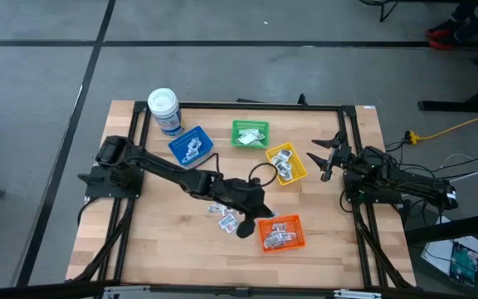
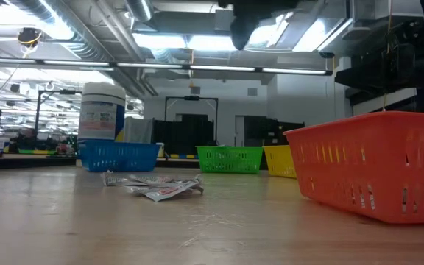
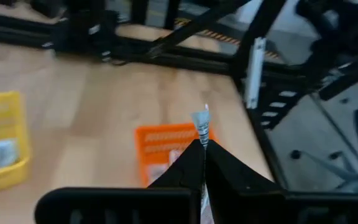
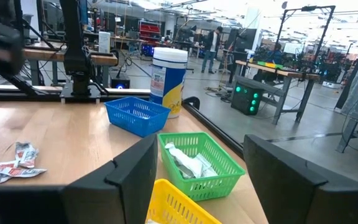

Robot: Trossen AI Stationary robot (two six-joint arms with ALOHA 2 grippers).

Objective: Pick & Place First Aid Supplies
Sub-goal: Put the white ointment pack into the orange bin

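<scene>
Item: one first aid packet (image 3: 201,122), pinched at the tip of the left hand (image 3: 202,144), fingers shut on it; it stands on edge, long axis in line with the fingers, over the orange bin (image 1: 281,232) at the near right of centre. Loose packets (image 1: 226,218) lie just left of that bin on the bench (image 1: 156,241). Open wood near and left. Jar (image 1: 164,110) label unreadable. Right hand (image 1: 329,155), far right, spread wide, holds nothing.

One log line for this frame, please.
left gripper: shut on packet, near orange bin | right gripper: open, idle
</scene>
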